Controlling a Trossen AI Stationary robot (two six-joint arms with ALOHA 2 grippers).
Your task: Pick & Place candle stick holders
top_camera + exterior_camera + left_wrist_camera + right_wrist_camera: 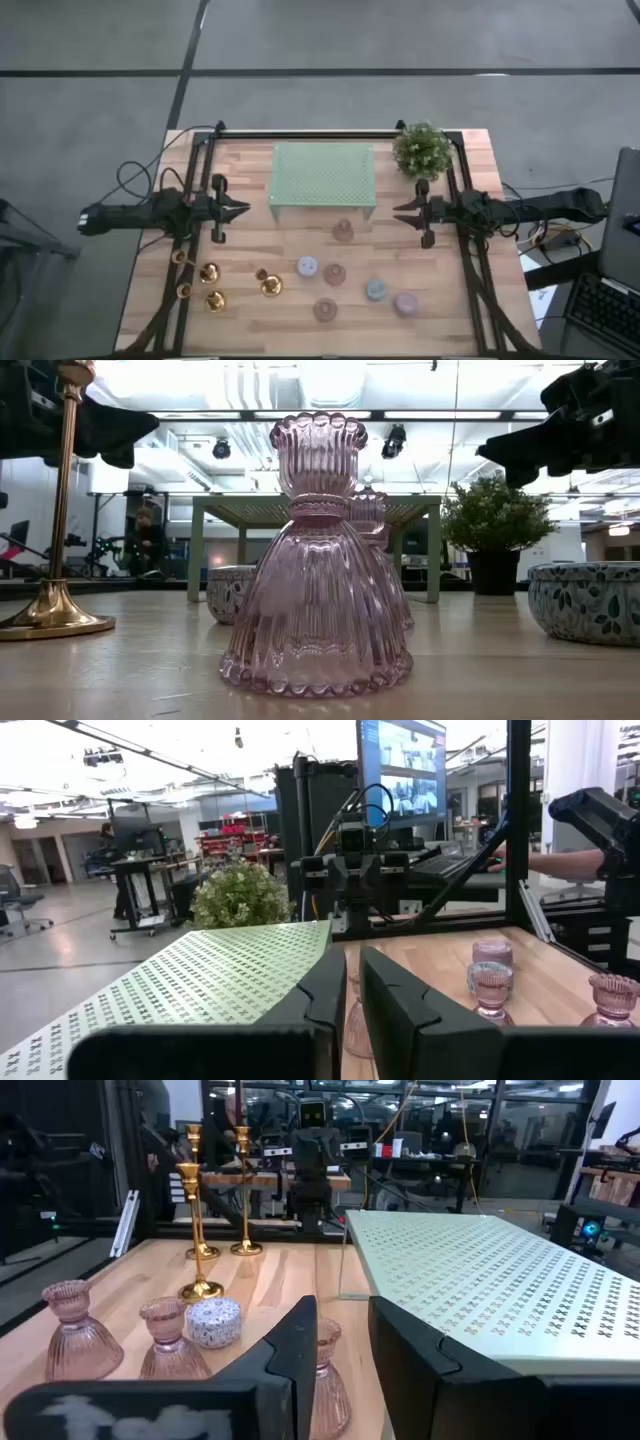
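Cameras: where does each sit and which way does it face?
High: above the table, looking straight down; left gripper and right gripper show either side of the green shelf.
Low: at tabletop level behind a pink glass holder, facing the shelf; arms darken the upper corners.
Left wrist: looks past its own gripper across the table at the right arm.
Right wrist: looks past its own gripper at the left arm and gold candlesticks.
Shared: both wrist views see the shelf.

Brass, glass and wood

Shiny gold metal candle stick holders (200,1230) stand on a smooth pale wood worktop (440,310); ribbed glossy pink glass holder (318,560); perforated matt green metal shelf (323,175).
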